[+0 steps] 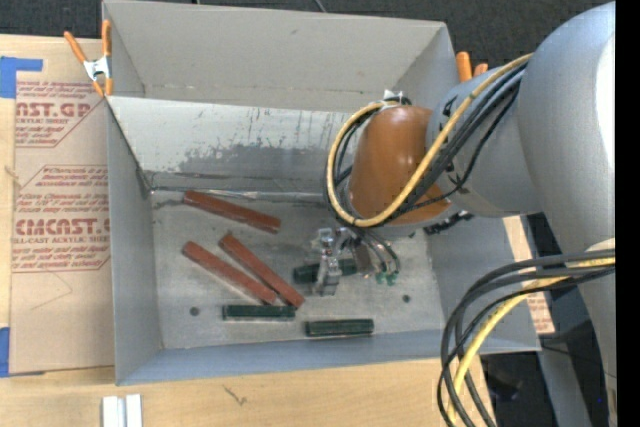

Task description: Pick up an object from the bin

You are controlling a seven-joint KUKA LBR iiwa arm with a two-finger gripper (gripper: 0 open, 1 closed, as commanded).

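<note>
Container, one: you have a grey metal bin [128,215], open at the top, with six loose things spread on its floor, none heaped; reddish-brown sticks, three: the far stick [232,212] lies alone near the back wall, slanting; the left stick [226,272] and the right stick [262,270] lie side by side mid-floor, nearly parallel, their lower ends close together; dark green bars, three: the long bar [259,312] lies flat towards the near wall, just below the lower ends of the paired sticks; the second bar [339,326] lies to its right, nearer that wall and apart from it; the short green piece [306,273] sits mid-floor, just right of the paired sticks; arm, one: it enters from the right, with an orange cover [395,165] and looped yellow and black cables [338,177] at the wrist; its gripper [328,272] is low over the floor, right at the short green piece, whose middle it hides; you cannot tell whether the gripper is apart, together or clamped on that piece.
</note>
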